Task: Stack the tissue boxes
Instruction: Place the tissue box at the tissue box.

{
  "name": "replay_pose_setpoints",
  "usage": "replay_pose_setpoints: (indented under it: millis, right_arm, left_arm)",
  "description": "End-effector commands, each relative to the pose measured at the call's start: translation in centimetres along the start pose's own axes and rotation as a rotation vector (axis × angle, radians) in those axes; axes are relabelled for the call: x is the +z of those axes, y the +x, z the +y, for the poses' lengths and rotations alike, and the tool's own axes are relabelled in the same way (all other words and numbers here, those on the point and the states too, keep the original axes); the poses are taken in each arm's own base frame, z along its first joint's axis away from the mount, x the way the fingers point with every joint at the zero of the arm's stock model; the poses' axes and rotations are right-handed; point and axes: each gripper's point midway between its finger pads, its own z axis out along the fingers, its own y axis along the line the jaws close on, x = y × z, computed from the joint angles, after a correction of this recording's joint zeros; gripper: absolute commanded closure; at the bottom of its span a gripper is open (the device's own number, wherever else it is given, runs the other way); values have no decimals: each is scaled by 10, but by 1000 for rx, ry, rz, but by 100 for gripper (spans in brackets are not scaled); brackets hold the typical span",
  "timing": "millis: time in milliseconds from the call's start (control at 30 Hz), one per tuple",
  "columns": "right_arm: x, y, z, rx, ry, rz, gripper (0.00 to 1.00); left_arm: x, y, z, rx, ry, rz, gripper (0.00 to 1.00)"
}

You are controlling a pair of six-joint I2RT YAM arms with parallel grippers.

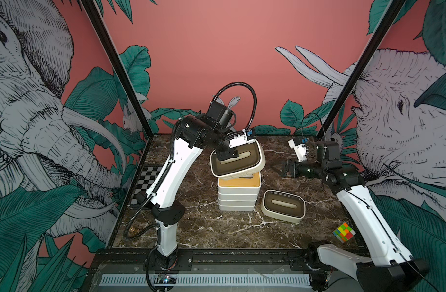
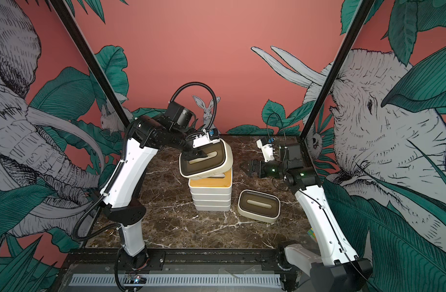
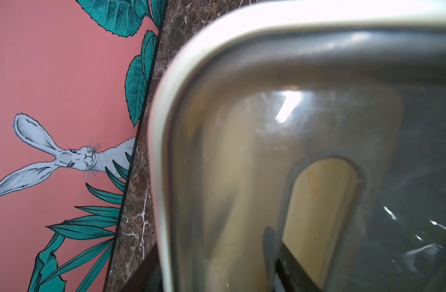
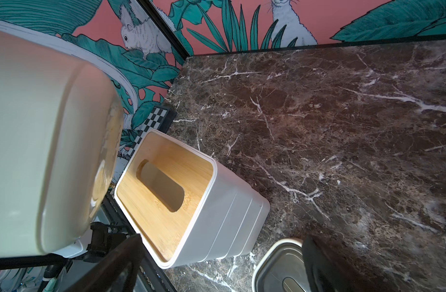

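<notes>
While the marble table fills the lower middle of both top views, the stack of white tissue boxes stands at its centre. It is topped by a bamboo-tan lid and looks four high by the seams on its side. Just above it, toward the middle of the frame, the held box with a dark lid hangs tilted, its lower edge over the tan lid; whether the two touch I cannot tell. Lower right of the stack, near it but apart, the loose box, also dark-lidded, lies flat on the marble. The left gripper is clamped on the held box at the long side nearer the back wall, one finger seemingly down in the oval slot. The right gripper, right of centre, hovers empty with its jaws spread wide, pointing toward the stack. The step in hand looks like placing this box. The next move calls for levelling it, lining its corners up over the tan lid, lowering it squarely and releasing, leaving the loose box for last.
</notes>
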Motion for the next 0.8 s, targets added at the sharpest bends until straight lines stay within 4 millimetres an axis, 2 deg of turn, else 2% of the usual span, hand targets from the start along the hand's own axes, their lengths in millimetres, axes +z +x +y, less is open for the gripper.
replay_pose_setpoints:
  millis: [0, 300, 433, 767]
  right_arm:
    - [-14, -18, 16, -39, -47, -96, 2]
    - [-28, -24, 37, -40, -127, -128, 2]
    - [-29, -21, 55, -31, -240, -130, 2]
    - [-28, -33, 78, 71, -447, -145, 2]
  left_arm:
    - [-6, -3, -10, 58, 18, -5, 84]
    - [8, -6, -16, 98, 45, 10, 84]
    - [15, -9, -18, 108, 53, 14, 84]
    - [13, -15, -18, 114, 47, -13, 84]
